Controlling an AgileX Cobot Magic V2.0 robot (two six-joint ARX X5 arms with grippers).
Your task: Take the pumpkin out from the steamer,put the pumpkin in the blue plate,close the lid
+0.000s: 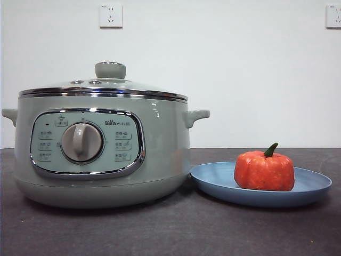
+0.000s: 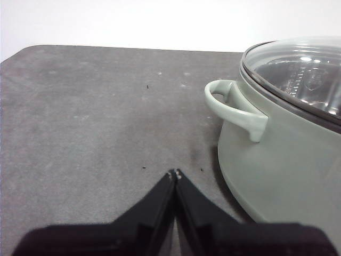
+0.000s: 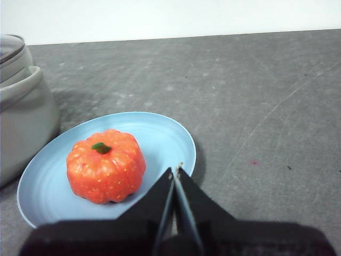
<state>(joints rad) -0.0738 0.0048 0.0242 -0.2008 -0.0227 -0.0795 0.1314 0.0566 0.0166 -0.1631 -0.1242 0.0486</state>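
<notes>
Right tool (image 3: 175,172) closed, empty | pumpkin (image 3: 106,165) just beside, on blue plate (image 3: 165,138)

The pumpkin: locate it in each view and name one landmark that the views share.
Front view: the pumpkin sits on the blue plate, right of the steamer.
Left wrist view: not in it.
Right wrist view: on the plate, just beyond the shut right pincer.
Shared landmark: the steamer, seen in all three.

- Setting: bare test bench, lab-like, not a home kitchen.
- Evidence: plain white wall (image 1: 240,64), two wall sockets (image 1: 111,15), dark grey tabletop (image 1: 176,229).
</notes>
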